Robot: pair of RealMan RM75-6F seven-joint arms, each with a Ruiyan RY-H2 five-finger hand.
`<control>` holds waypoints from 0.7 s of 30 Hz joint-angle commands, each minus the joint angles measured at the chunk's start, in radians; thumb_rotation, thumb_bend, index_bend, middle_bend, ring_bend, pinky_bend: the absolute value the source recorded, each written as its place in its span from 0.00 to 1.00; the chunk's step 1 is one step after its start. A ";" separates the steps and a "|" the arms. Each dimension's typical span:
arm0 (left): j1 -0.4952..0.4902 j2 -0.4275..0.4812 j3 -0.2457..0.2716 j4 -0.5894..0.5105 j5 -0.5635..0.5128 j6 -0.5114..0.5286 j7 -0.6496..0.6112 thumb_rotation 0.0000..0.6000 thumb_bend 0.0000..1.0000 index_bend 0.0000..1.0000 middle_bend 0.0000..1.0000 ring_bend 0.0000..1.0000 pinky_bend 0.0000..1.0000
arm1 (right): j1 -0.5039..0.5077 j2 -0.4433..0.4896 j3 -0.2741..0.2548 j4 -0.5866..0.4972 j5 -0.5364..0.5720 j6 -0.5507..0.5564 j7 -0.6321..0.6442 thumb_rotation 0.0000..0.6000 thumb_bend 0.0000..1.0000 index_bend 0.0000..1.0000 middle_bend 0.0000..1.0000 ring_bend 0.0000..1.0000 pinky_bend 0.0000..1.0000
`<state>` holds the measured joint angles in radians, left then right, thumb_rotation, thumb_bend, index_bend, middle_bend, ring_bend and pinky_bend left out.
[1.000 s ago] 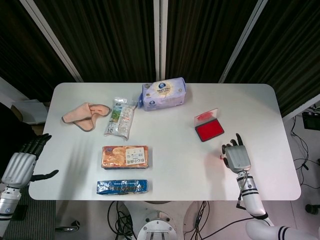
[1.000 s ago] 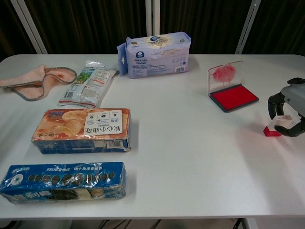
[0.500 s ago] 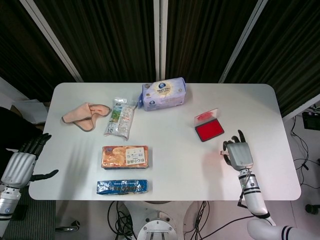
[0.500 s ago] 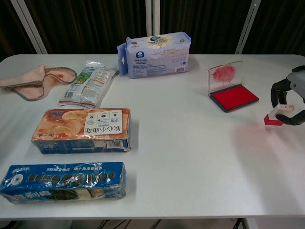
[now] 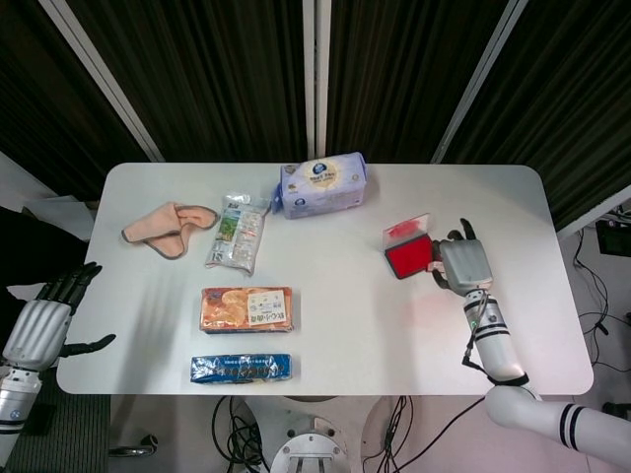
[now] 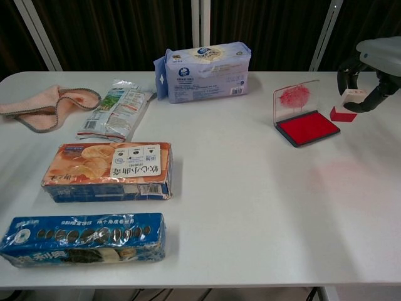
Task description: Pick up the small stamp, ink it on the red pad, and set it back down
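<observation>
My right hand (image 6: 371, 69) pinches the small stamp (image 6: 346, 105), a white block with a red base, in the air just right of the red ink pad (image 6: 308, 127). From the head camera the right hand (image 5: 461, 264) sits beside the pad (image 5: 408, 257) and covers the stamp. The pad lies open, its clear lid (image 6: 296, 98) standing upright and smeared with red. Off the table's left edge, my left hand (image 5: 39, 325) hangs with its fingers spread and nothing in it.
A blue-white tissue pack (image 6: 203, 71) lies at the back centre. A pink cloth (image 6: 47, 105) and a green snack bag (image 6: 116, 113) are at the left. An orange biscuit box (image 6: 108, 169) and a blue cookie pack (image 6: 83, 237) lie near the front.
My right hand has lifted the stamp off the table and carried it up and away, from the front right to beside the ink pad. The left hand has not moved.
</observation>
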<state>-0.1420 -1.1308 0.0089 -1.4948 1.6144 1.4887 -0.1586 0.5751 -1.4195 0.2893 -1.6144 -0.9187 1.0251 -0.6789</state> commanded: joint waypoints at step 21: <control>-0.007 -0.003 0.000 0.023 -0.012 -0.020 -0.019 0.83 0.02 0.07 0.07 0.08 0.18 | 0.222 -0.161 -0.055 0.305 0.214 -0.087 -0.067 1.00 0.35 0.65 0.55 0.36 0.25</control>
<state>-0.1494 -1.1337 0.0089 -1.4723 1.6024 1.4690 -0.1771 0.7960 -1.5746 0.2386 -1.3179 -0.7009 0.9378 -0.7536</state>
